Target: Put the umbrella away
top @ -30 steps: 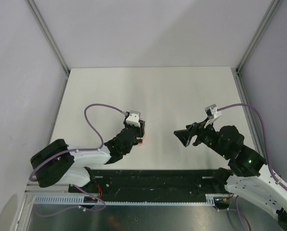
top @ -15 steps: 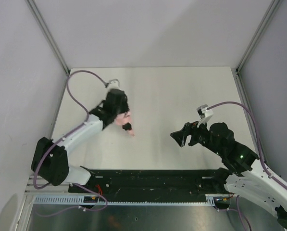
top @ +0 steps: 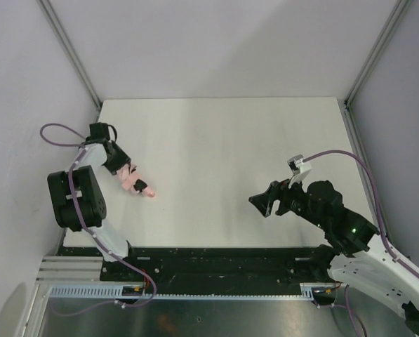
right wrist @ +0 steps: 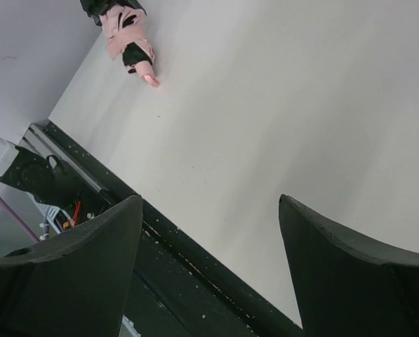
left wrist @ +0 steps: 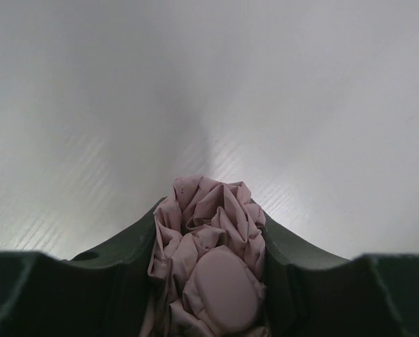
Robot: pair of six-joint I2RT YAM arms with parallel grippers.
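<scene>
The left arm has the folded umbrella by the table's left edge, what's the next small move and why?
Probably lower the pink umbrella onto the table and open the left gripper: its jaws are clamped on it near the table's left edge, while the right gripper is open, empty and far off.

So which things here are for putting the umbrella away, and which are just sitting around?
For the job:
- umbrella, pink and bunched up, held in the left gripper
- right gripper, open and holding nothing

Just there:
- table
- purple cable on each arm
</scene>
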